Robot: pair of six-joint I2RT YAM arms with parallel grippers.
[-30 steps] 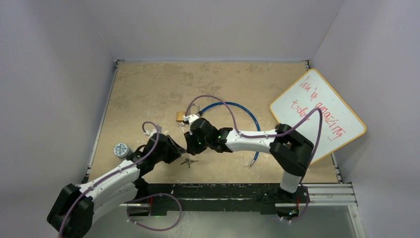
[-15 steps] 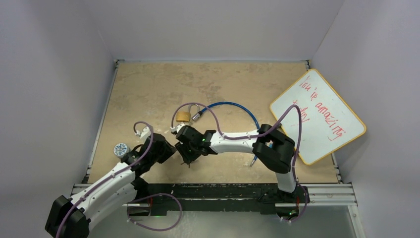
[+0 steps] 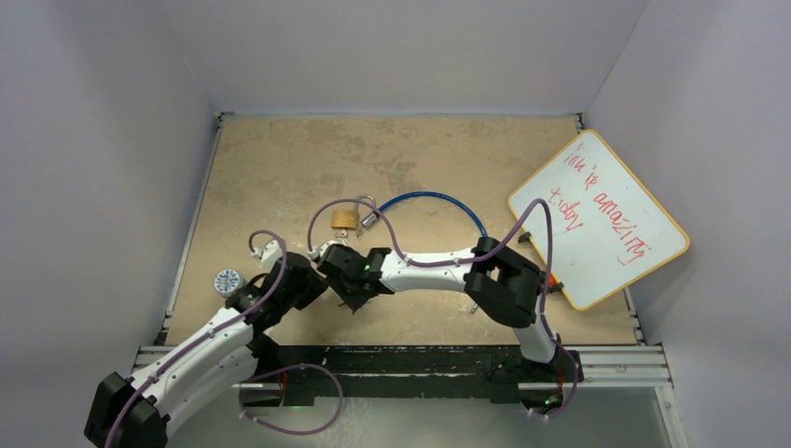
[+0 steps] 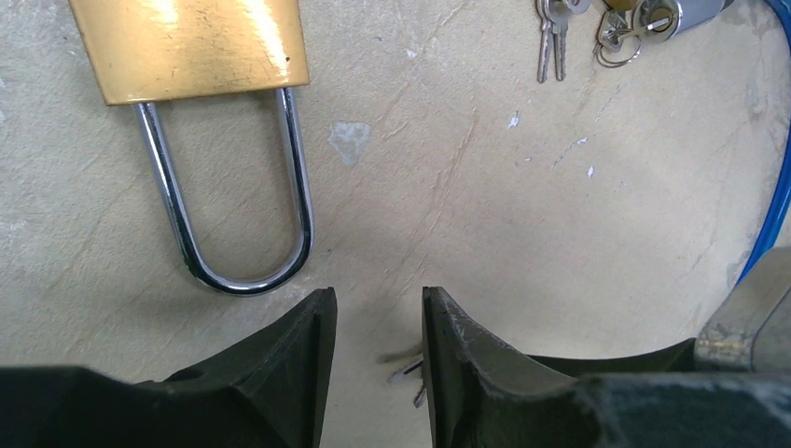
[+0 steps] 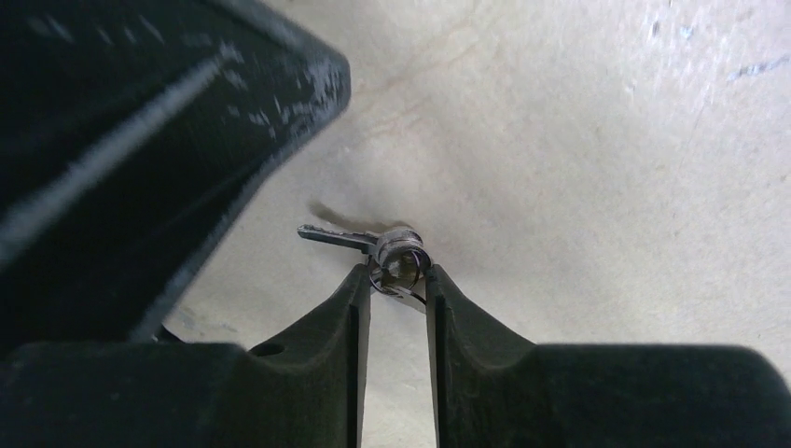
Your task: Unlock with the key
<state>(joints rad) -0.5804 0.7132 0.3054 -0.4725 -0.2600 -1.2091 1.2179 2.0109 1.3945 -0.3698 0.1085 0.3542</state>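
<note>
Now | right pincer (image 5: 394,273) nips key (image 5: 340,236) | left pincer (image 4: 378,297) agape, near padlock (image 4: 187,47)

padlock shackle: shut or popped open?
Shut. In the left wrist view both legs of the shackle run into the brass padlock body; neither end stands free.

Brass padlock (image 4: 187,47) (shackle toward fingers (image 4: 297,359))

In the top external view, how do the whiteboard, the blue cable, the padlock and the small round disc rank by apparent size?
1. whiteboard
2. blue cable
3. padlock and round disc: they look about alike, so unranked.
</note>
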